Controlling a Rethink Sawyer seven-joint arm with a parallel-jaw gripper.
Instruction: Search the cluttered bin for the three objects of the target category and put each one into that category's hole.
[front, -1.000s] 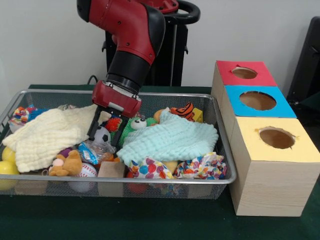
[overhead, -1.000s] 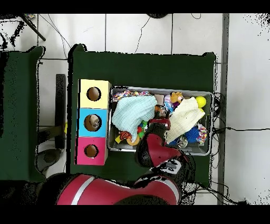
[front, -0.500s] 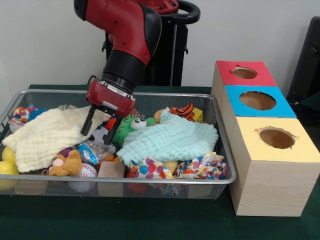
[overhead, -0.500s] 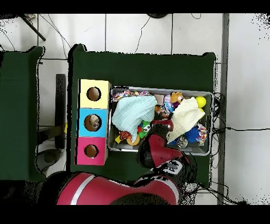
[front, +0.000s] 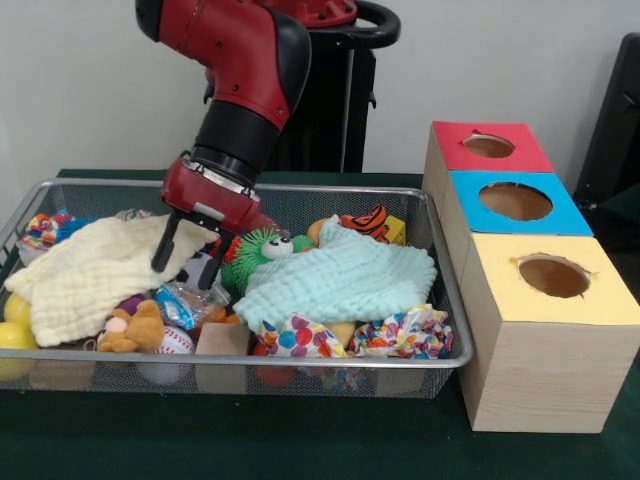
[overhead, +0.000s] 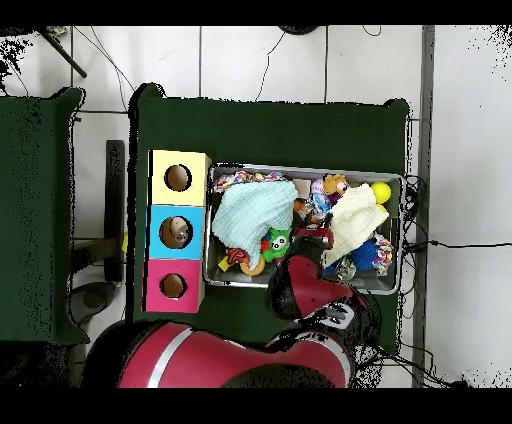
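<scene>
My gripper hangs open in the wire bin, left of centre, over the right edge of a cream cloth. A small black-and-white ball shows between the fingers, and I cannot tell whether they touch it. Just right of the gripper lies a green spiky plush with eyes, partly under a teal cloth. Red, blue and yellow hole boxes stand to the bin's right. From overhead, the arm reaches in beside the green plush.
The bin's front holds a brown teddy, a baseball, a wooden block and crumpled spotted paper. Yellow balls sit at the left end. A tiger toy and a yellow block lie at the back.
The gripper has shifted left and slightly up along the cream cloth's edge, still open. The green plush, partly hidden before, now shows more.
</scene>
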